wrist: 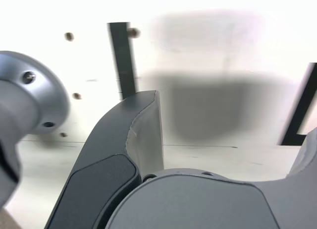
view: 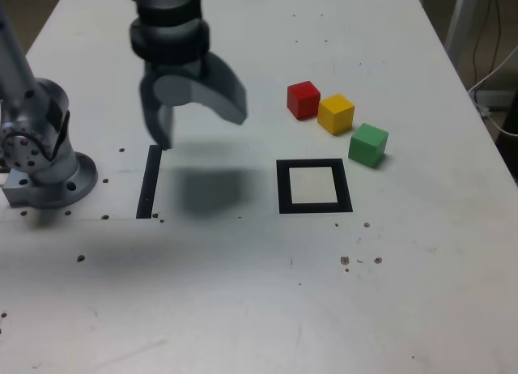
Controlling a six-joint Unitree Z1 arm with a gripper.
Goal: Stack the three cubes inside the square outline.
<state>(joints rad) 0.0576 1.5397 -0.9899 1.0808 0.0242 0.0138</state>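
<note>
Whitish and lightly marked with small dark spots, the table [view: 202, 309] spreads across the exterior view, where we see a cable hanging past its edge at the far right. At the left stands the round arm base [view: 57, 180], with the black tape strip [view: 150, 182] on the table to its right. Right of the strip, we find the square outline [view: 284, 188], a thick black frame around a white centre. Our three cubes sit apart from it on the table, in a slanting row: the red cube [view: 303, 100] farthest and leftmost, the yellow cube [view: 336, 115] just beside it, and the green cube [view: 368, 145] nearest and rightmost, a little beyond the outline's right side. High over the table, left of the cubes, we have the gripper [view: 201, 129] spread wide, slightly blurred, with nothing between its fingers.

Pale table and soft shadow fill the wrist view, and we again see the fingers well apart around bare space. Only part of the square outline shows, together with the tape strip and part of the arm base.
</note>
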